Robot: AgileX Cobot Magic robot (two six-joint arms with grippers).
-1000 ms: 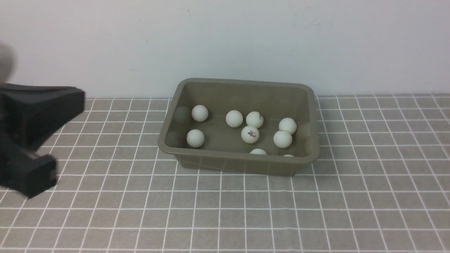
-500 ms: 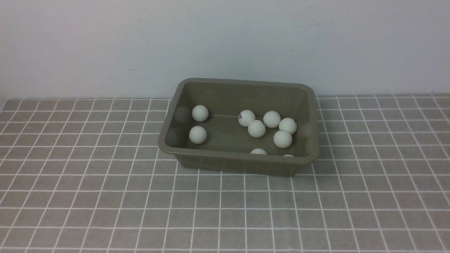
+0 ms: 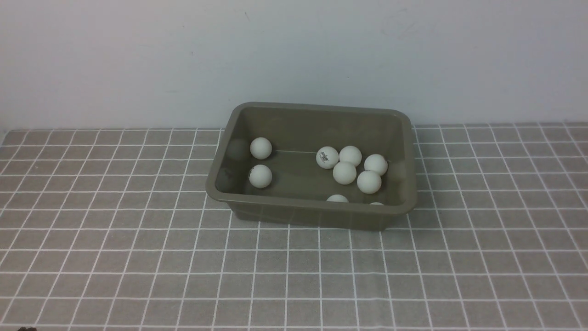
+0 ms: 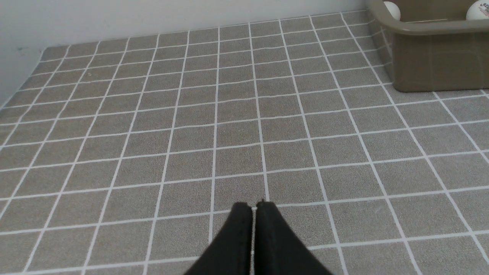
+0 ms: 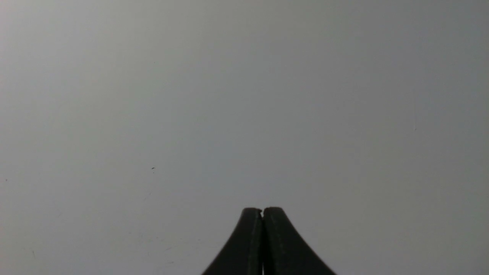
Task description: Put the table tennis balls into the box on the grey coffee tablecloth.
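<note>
Tablecloth [image 3: 138,257], grey-brown with a white grid, covers the whole work surface; the olive-grey box [image 3: 321,217] stands on it near the back wall [image 3: 138,59]; nine table tennis balls [image 3: 344,173] lie inside the box, two at its left end, five clustered right of centre, two half hidden behind the near wall; left gripper [image 4: 253,208] pressed together, empty, above bare cloth; right gripper [image 5: 262,210] pressed together, empty.
</note>
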